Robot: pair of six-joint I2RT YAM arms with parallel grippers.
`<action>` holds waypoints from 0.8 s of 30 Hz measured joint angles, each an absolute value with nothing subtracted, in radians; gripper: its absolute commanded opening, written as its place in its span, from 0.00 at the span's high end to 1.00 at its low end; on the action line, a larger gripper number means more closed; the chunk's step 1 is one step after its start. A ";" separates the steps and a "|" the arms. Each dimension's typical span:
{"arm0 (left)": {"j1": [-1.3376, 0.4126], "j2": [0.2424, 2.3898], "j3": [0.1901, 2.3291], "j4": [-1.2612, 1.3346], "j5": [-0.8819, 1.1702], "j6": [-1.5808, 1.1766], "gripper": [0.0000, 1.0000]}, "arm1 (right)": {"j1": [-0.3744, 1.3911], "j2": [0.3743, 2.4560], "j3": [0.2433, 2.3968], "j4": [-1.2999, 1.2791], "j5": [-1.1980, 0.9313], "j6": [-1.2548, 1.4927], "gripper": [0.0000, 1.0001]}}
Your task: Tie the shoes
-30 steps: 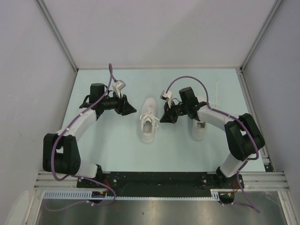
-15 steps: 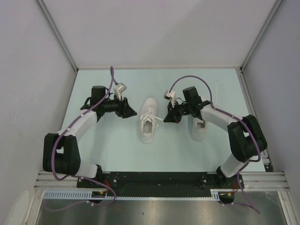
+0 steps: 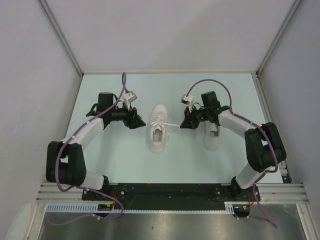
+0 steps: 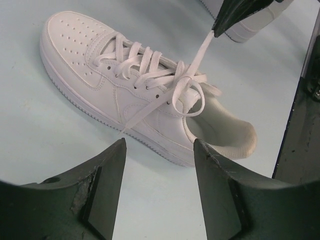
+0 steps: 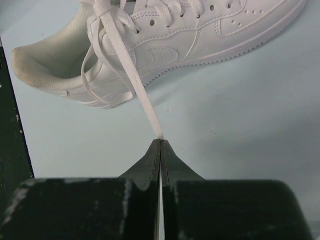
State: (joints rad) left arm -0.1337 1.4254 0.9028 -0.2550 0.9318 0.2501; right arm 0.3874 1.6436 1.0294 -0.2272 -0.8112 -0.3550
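Note:
A white sneaker [image 3: 158, 129] lies mid-table, toe away from the arms; it also shows in the left wrist view [image 4: 125, 85] and the right wrist view [image 5: 165, 45]. Its lace [image 5: 131, 75] runs taut from a loose crossing at the tongue to my right gripper [image 3: 183, 125], which is shut on the lace end [image 5: 159, 135] just right of the shoe. My left gripper [image 3: 142, 122] is open and empty, a little left of the shoe, its fingers [image 4: 105, 175] pointing at the shoe's side. The second white sneaker [image 3: 212, 136] lies under the right arm, partly hidden.
The light blue table [image 3: 120, 160] is bounded by grey walls at the back and sides. A metal rail [image 3: 280, 150] runs along the right edge. The black base bar [image 3: 170, 192] holding both arms lies along the near edge.
My right gripper has moved right and slightly back, away from the shoe, drawing the lace out taut. My left gripper has shifted slightly toward the near edge.

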 measured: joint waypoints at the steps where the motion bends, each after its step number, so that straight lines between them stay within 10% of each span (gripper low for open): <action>1: -0.134 1.425 0.909 -0.270 0.939 0.276 0.37 | 0.387 1.644 1.029 -0.228 -0.809 -0.357 1.00; 11: -0.203 1.473 1.005 -0.381 0.973 0.471 0.37 | 0.402 1.668 1.029 -0.191 -0.768 -0.331 1.00; 19: -0.269 1.512 1.037 -0.438 0.957 0.568 0.35 | 0.426 1.692 1.042 -0.137 -0.692 -0.268 0.50; 24: -0.281 1.541 1.081 -0.466 0.929 0.609 0.35 | 0.428 1.687 1.059 -0.130 -0.701 -0.220 0.40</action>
